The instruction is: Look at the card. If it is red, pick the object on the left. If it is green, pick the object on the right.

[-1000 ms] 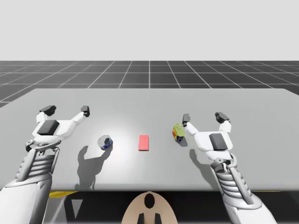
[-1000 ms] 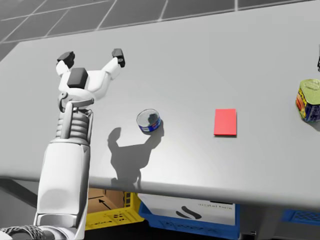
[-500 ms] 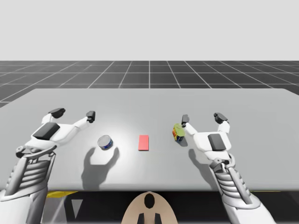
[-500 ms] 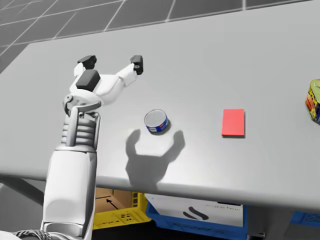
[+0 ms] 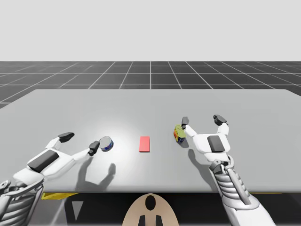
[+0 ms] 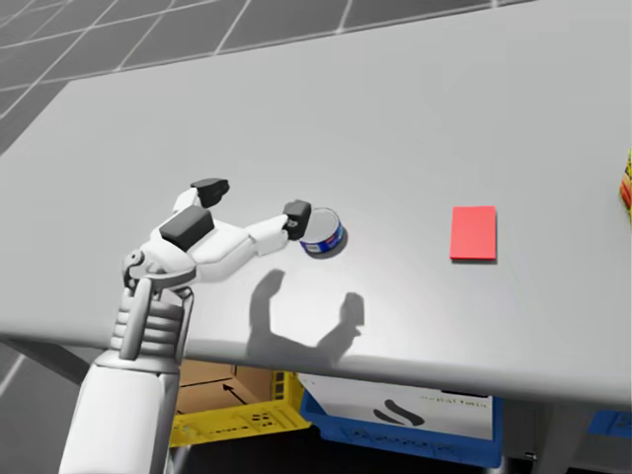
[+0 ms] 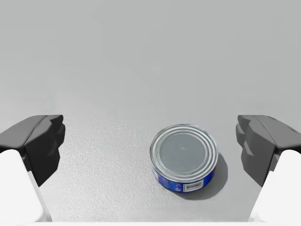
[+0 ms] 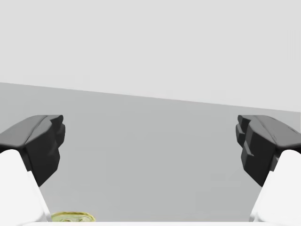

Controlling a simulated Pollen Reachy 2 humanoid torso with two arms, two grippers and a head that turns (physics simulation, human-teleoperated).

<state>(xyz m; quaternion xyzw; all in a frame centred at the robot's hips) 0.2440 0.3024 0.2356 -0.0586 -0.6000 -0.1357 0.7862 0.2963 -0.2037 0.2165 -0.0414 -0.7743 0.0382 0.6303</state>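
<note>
Left gripper [image 5: 80,141] gapes wide open, closing on the blue can [image 5: 106,143], which sits upright left of the red card [image 5: 145,143], just ahead of the fingers, ungripped. Card's red, so approach step; next: ease fwd to straddle can, then squeeze.

My left arm [image 5: 47,162] lies stretched low and forward from the near left, its left gripper [image 5: 80,141] spread wide, while my right arm [image 5: 230,183] stands at the near right, right gripper [image 5: 201,119] equally wide apart and seemingly pitched slightly upward.
</note>
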